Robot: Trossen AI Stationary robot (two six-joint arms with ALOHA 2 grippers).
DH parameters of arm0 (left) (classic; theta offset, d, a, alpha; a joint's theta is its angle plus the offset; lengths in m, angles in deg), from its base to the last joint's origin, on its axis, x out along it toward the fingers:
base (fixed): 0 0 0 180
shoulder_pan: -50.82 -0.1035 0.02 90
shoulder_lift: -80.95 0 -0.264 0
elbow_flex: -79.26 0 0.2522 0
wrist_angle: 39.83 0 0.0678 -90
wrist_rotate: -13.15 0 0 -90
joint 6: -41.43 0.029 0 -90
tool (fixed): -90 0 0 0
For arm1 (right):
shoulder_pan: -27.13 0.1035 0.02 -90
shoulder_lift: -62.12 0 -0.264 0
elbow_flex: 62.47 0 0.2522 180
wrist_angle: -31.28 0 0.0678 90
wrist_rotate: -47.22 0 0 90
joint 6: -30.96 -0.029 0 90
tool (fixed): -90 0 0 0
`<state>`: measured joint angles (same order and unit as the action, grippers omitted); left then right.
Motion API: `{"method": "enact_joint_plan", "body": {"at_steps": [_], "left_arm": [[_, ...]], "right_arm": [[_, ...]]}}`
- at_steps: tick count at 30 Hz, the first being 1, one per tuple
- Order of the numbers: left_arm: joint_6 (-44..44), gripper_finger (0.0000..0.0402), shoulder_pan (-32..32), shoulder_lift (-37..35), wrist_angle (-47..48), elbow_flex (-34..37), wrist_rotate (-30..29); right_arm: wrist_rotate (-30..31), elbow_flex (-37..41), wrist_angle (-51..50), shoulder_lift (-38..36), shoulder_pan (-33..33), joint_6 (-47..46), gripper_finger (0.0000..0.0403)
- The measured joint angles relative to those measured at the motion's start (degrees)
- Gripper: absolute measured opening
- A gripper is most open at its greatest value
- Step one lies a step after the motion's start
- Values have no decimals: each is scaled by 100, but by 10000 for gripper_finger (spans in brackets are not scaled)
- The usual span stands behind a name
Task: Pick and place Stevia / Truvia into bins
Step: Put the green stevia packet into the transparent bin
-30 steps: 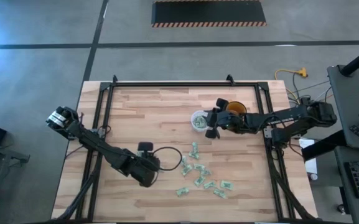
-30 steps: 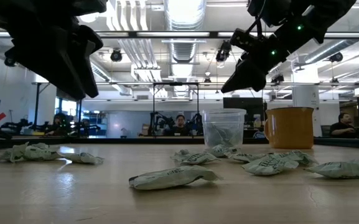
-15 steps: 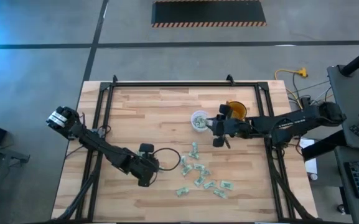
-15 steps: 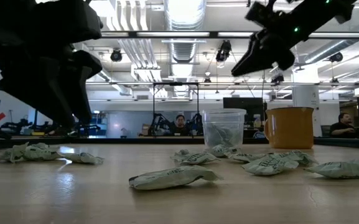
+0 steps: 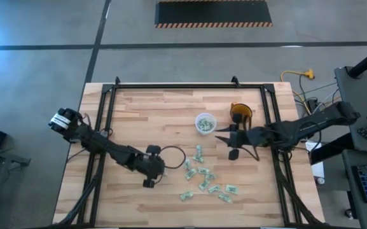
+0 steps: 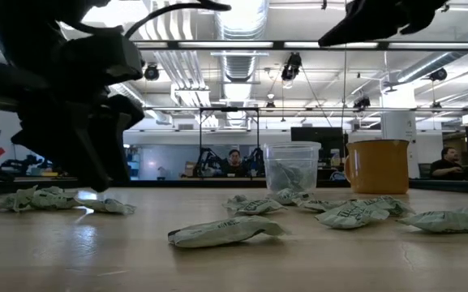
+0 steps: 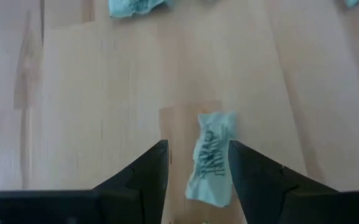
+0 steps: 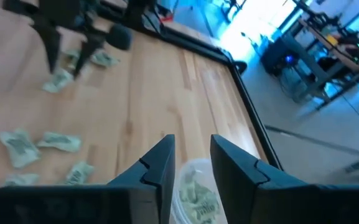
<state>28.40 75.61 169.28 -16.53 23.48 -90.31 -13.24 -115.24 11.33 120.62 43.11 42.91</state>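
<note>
My left gripper [image 7: 198,168] hangs low over the wooden table [image 5: 145,114], fingers spread apart and holding nothing. Directly between my two dark fingers lies one pale green Stevia sachet [image 7: 211,158], flat on the wood, its long side running roughly along my line of reach. One finger [image 7: 143,177] sits just beside its edge; the other finger is near the opposite edge — so the packet is framed but not yet touched, as far as I can tell.

I judge this to be the reach step of a pick. The next move calls for lowering onto the wood and closing on the thin paper without sliding it away; a flat sachet gives little to pinch.

A little farther ahead, the rest of the sachets [image 5: 205,181] lie scattered in a loose cluster, some just beside one another. Beyond them stands the translucent cup [image 5: 204,123], the bin, already holding a few sachets, with an orange cup [image 5: 240,112] near it.

My right gripper [image 8: 189,163] floats above the table just past the bin, fingers apart and empty.
</note>
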Motion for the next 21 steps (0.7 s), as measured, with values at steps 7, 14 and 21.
{"method": "enact_joint_plan", "body": {"at_steps": [7,14,21], "left_arm": [[-5,150,-161,0,-310,146,381],[-3,150,-198,72,-313,166,457],[-7,150,-352,266,-323,175,674]], "right_arm": [[7,0,-147,-279,267,-109,81],[40,0,-177,-300,303,-108,71],[42,0,-221,-302,303,-176,70]]}}
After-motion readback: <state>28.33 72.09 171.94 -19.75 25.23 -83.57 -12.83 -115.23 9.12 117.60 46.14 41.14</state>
